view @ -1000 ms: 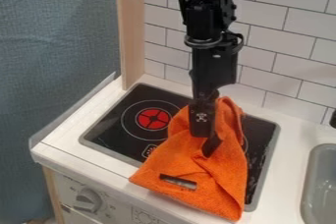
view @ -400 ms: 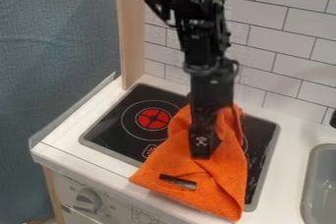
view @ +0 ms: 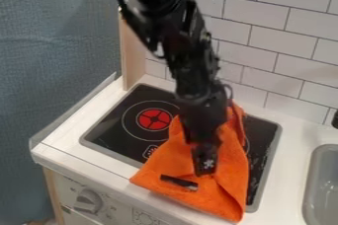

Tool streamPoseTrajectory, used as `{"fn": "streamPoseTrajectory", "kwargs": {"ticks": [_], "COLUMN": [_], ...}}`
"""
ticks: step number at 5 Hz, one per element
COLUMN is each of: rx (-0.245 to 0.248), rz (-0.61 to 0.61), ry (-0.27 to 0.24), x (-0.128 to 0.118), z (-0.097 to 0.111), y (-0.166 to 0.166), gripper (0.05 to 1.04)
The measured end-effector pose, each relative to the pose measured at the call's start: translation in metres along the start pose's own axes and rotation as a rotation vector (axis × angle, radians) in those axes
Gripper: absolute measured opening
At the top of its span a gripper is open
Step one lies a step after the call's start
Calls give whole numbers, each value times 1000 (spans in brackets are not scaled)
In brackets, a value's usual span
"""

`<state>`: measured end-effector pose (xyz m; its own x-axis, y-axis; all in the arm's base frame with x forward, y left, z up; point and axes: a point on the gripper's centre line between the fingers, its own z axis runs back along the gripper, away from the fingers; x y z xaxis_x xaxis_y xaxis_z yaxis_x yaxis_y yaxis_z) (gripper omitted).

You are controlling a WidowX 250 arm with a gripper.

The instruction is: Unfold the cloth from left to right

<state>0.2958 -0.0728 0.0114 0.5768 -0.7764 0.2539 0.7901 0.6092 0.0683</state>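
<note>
Orange cloth (view: 228, 189) on right-hand part of black cooktop (view: 119, 137), narrow at far end, wider towards front. Still-folded look: long crease down right side, layers overlapping; only near part broad and flattish. Dark strip (view: 178, 183) across near left part; cannot tell if label or gap. Over cloth's middle, tool (view: 205, 170), pointing down, very near or touching. Cannot tell how far open, nor if anything in hold. Black arm (view: 198, 71) slanting in from top.

Progress, by judgement: early, no clear left-to-right spread; main opening-out left to do. Likely next: an upper layer at left, then a low sweep right.

Edges: near hem close to counter (view: 290, 179) front, risk of sliding over. To right, strip of cooktop, then counter, then grey sink (view: 323, 184); probably enough width for one flap. To left, red burner mark (view: 154, 119). Behind, tiled wall (view: 290, 41), limiting far-side swing
</note>
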Motion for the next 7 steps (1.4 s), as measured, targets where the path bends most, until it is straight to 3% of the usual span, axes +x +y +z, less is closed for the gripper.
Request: {"fn": "streamPoseTrajectory", "kwargs": {"ticks": [1,3,4,5,6,7], "rx": [35,27,34,75,70,63], "rz": [91,133,124,139,116,115], "ry": [-63,-197,-202,-140,-86,-76], "x": [14,44,52,51,45,45], "z": [2,11,3,-6,-21,-26], "y": [-2,6,14,28,30,32], "gripper": [999,999,999,999,937,628]}}
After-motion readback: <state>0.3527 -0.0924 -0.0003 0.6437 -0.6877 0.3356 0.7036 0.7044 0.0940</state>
